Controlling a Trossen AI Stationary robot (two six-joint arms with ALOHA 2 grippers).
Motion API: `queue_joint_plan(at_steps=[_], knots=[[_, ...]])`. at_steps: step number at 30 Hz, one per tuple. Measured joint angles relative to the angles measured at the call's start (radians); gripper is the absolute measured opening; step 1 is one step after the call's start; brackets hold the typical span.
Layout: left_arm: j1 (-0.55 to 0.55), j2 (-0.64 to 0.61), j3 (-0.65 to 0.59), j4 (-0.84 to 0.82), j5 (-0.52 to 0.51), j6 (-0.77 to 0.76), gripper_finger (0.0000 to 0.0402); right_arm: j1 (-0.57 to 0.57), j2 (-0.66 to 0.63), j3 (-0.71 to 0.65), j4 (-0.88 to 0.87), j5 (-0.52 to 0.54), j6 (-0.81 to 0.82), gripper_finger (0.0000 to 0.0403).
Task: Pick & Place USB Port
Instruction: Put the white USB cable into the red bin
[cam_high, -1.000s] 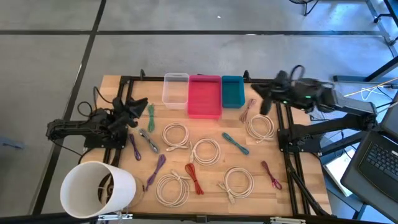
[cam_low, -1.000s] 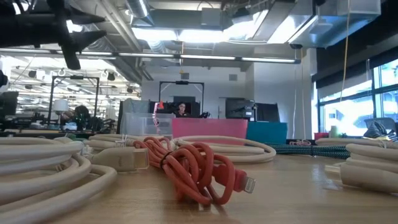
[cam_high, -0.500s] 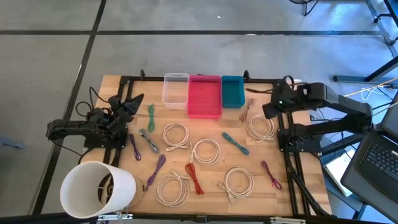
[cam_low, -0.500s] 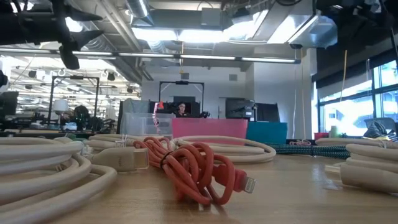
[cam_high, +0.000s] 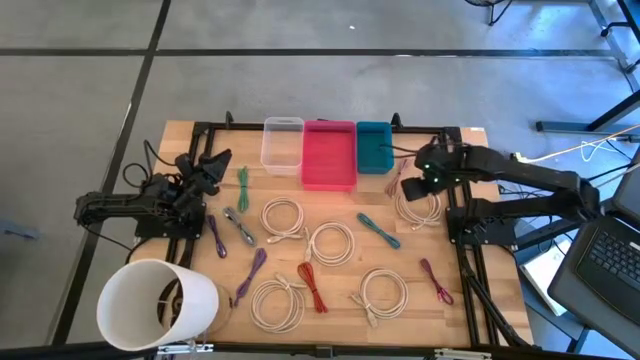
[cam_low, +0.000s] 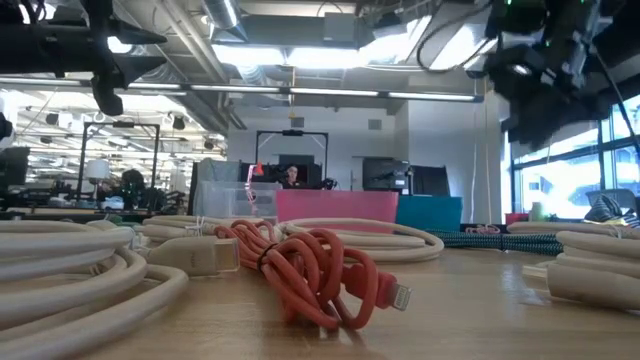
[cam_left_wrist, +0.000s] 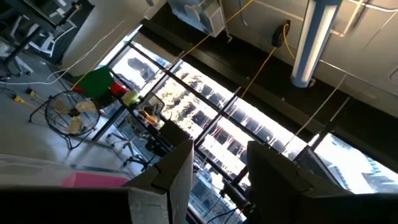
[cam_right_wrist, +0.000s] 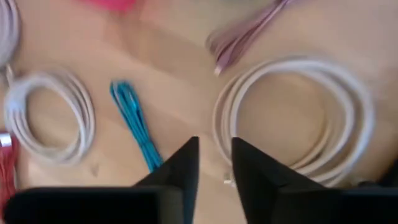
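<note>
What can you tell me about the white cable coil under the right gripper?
The white cable coil is a smooth, plastic-looking cord wound in several round loops, lying flat on the wooden table near its right edge. A pale pink cable bundle lies just beside it toward the bins. The right gripper hovers over its inner edge, fingers slightly parted, not gripping it.

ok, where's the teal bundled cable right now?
In the high view the teal bundled cable lies right of the table's centre, between the middle white cable coil and the right-side white coil.
</note>
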Motion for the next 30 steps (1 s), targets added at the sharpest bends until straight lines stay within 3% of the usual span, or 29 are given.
queue_joint_plan(at_steps=[6,11,26,30], knots=[[0.0,0.0,0.0,0.0,0.001,0.0,0.0143,-0.01,0.021,-0.111,0.072,-0.074,-0.107,0.0168],[0.0,0.0,0.0,-0.017,-0.007,0.0,0.0143,-0.009,0.039,-0.179,0.113,-0.088,-0.151,0.0189],[0.0,0.0,0.0,-0.029,-0.032,0.0,0.0143,-0.009,0.065,-0.406,0.397,-0.114,-0.157,0.019],[0.0,0.0,0.0,-0.028,-0.053,0.0,0.0143,-0.009,0.074,-0.44,0.427,-0.115,-0.105,0.0155]])
